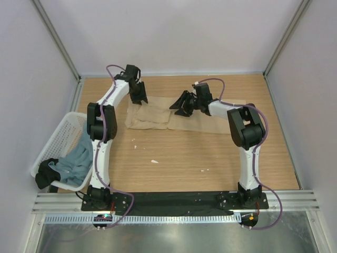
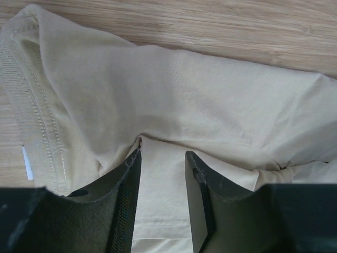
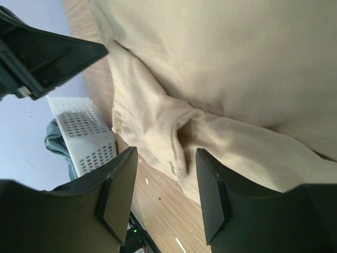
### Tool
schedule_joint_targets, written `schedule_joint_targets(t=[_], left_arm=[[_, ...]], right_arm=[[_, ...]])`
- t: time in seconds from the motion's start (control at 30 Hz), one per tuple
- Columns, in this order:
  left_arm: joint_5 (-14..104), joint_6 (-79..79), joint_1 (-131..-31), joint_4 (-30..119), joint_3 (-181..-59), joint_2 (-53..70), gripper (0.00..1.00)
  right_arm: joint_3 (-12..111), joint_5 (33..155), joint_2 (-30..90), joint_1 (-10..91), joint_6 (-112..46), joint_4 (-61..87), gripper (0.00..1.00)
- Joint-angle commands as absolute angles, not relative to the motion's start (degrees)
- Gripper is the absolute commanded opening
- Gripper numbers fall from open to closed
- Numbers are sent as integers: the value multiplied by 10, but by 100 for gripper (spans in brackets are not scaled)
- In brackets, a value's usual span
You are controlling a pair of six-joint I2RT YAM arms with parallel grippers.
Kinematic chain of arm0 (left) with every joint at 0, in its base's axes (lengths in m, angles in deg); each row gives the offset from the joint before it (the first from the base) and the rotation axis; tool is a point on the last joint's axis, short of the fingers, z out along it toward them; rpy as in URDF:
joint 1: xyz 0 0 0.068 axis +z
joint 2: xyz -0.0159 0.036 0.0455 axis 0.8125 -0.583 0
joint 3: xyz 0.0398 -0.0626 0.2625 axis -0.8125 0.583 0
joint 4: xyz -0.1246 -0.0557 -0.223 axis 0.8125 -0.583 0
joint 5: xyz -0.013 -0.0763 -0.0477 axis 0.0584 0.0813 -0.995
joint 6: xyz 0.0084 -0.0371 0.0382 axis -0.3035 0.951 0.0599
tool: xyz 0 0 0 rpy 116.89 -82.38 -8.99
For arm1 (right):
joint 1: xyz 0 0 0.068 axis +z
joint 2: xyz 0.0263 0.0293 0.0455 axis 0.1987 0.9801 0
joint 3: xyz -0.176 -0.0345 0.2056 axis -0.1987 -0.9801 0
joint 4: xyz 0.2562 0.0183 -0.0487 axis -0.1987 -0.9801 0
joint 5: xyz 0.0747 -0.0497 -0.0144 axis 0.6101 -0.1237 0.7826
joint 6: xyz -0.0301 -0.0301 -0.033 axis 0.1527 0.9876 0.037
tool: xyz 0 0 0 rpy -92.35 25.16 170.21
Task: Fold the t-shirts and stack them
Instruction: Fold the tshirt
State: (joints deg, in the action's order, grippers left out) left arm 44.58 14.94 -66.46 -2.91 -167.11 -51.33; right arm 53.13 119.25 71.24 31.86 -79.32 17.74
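Observation:
The tan-beige t-shirt point(image 1: 158, 118) lies spread and rumpled on the far part of the wooden table. My left gripper point(image 1: 139, 96) hovers over its far left corner, open and empty; in the left wrist view its fingertips point(image 2: 135, 158) stand just above a fold of the tan cloth point(image 2: 174, 100). My right gripper point(image 1: 181, 105) is open and empty above the shirt's middle; the right wrist view shows a bunched fold point(image 3: 181, 132) between its fingers point(image 3: 210, 179). The grey-blue t-shirt point(image 1: 78, 158) lies in the basket at left.
A white plastic mesh basket point(image 1: 58, 137) stands at the table's left edge, with a black cloth point(image 1: 46, 171) at its near end. It also shows in the right wrist view point(image 3: 84, 132). Small white scraps point(image 1: 154, 161) lie on the wood. Walls close in the table.

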Motion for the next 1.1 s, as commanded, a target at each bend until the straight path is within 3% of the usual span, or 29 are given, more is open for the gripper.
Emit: schedule_joint_targets(t=[0.0,0.37,0.6,0.87,0.97,1.0,1.07], left_arm=[[445,143,-658,-32,-1693,-513,40],[470,131,-658,-36,-1668,-506,40],[466,135,-658,-29,-1663,-515,24],[468,136,-658,-33,-1676,-530,19],[472,139,-658,-32,-1676,-533,9],[481,140,-658,-33,-1676,-532,0],[492,143,-656,-33,-1674,-531,0]], right_arm=[[577,1191,717,319,-775,164,54],[606,1195,748,328,-784,153,48],[606,1188,755,336,-784,154,40],[622,1188,771,336,-785,154,34],[623,1183,772,335,-786,149,25],[623,1180,768,335,-782,147,23],[623,1173,766,333,-779,144,11]])
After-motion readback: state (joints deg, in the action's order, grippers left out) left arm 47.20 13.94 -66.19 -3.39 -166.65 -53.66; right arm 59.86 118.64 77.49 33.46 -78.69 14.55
